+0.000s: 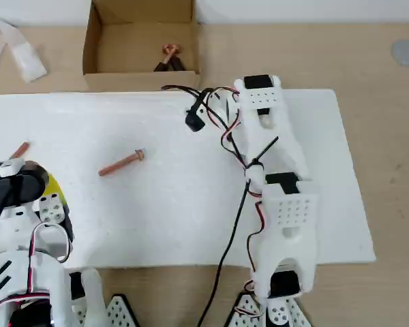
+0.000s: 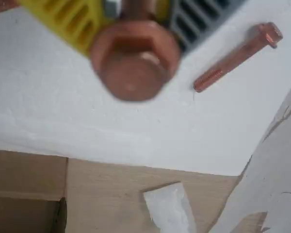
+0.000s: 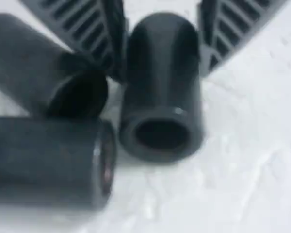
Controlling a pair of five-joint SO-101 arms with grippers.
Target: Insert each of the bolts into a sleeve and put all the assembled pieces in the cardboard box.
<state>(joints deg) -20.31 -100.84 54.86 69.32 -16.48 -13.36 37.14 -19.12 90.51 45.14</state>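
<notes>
Left claw (image 2: 136,17): yellow and dark fingers clamped on a bolt (image 2: 136,60) just under its hex head. In the high view it sits at the left edge, over the white mat (image 1: 191,218).

Right claw (image 3: 160,29), upper centre of the high view: fingers either side of a black sleeve (image 3: 160,102), seemingly pinching it, though contact on one side is hard to make out. Second sleeve (image 3: 43,73) and third sleeve (image 3: 48,160) lie just beside it.

Second bolt (image 1: 121,163) loose on the mat, left of centre.

Box (image 1: 90,48) at top, assembled piece (image 1: 169,58) inside.
</notes>
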